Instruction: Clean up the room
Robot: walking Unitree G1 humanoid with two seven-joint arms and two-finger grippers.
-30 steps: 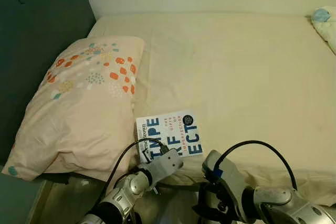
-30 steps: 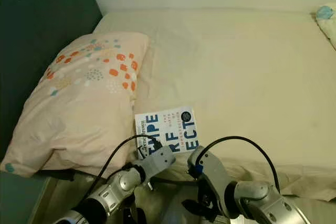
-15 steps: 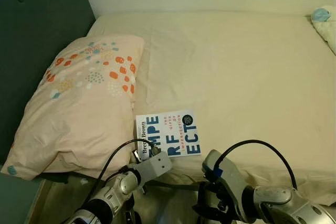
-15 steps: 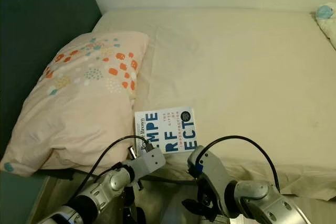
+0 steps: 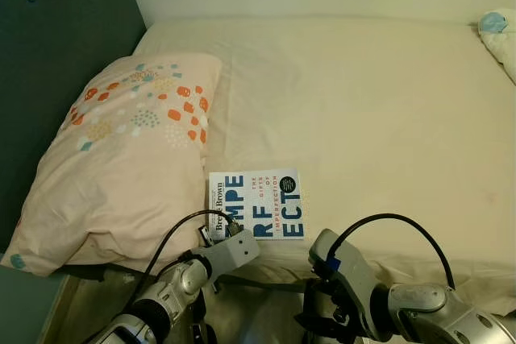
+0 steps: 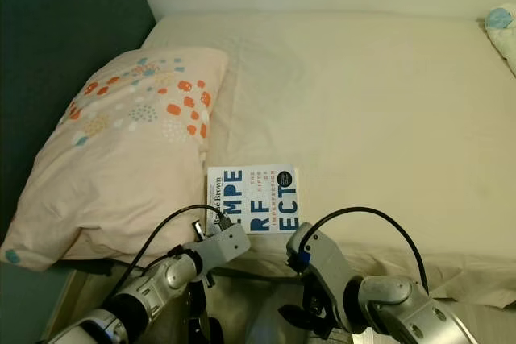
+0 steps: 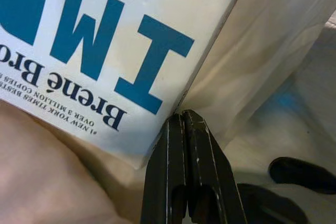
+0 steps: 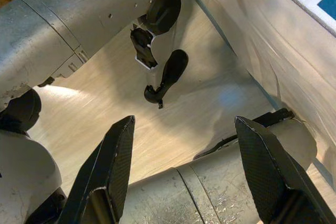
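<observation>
Cream bed (image 5: 371, 102) carries one book (image 5: 256, 204) just beside one patterned pillow (image 5: 121, 167); left hand (image 7: 184, 124) pressed closed, empty, at the book's near corner; right hand (image 8: 184, 177) spread wide below the bed edge

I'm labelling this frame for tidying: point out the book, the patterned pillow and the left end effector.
book (image 5: 256, 205): left eye view, middle of the cover.
patterned pillow (image 5: 121, 167): left eye view, middle of the pillowcase.
left end effector (image 7: 184, 124): left wrist view, fingertips.
</observation>
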